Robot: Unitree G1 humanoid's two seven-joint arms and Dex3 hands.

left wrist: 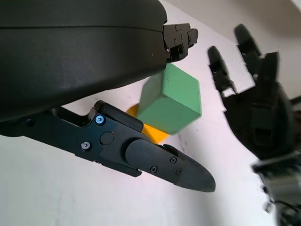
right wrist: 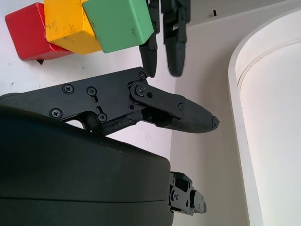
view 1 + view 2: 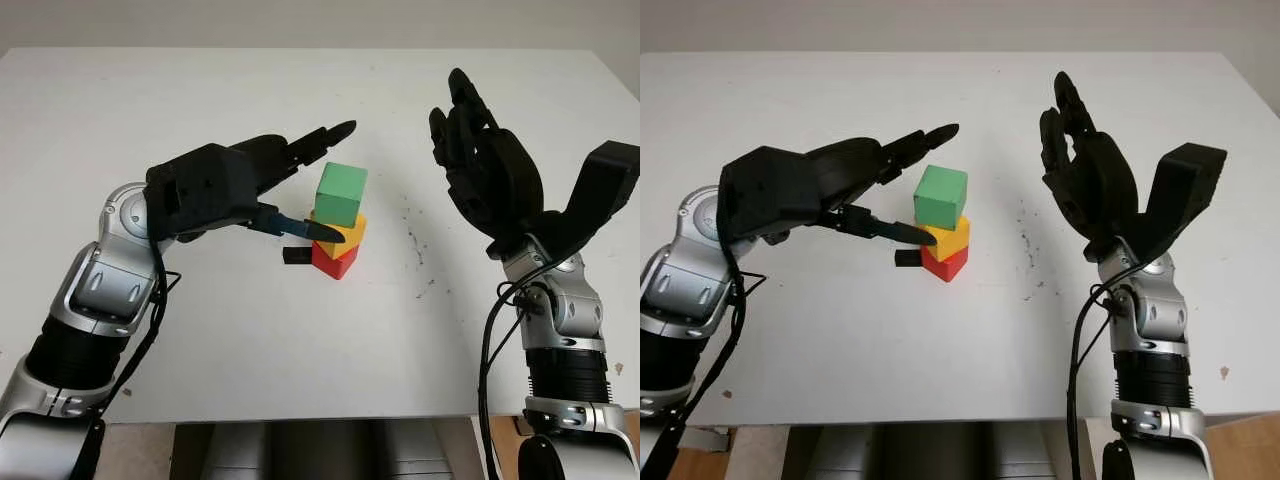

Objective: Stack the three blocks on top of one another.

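Observation:
A green block (image 3: 342,194) sits on a yellow block (image 3: 347,235), which sits on a red block (image 3: 337,261); the three form a slightly twisted stack at the table's middle. My left hand (image 3: 318,182) is open just left of the stack, its upper fingers (image 3: 325,137) above and behind the green block and its thumb (image 3: 305,228) beside the yellow one, with nothing in its grasp. My right hand (image 3: 480,160) is open and raised to the right of the stack, well apart from it. The stack also shows in the right wrist view: green block (image 2: 120,23), yellow block (image 2: 68,26), red block (image 2: 28,30).
The white table (image 3: 200,100) spreads around the stack, its front edge near my body. A small black piece (image 3: 295,256) lies on the table against the red block's left side. Faint dark marks (image 3: 418,250) dot the surface right of the stack.

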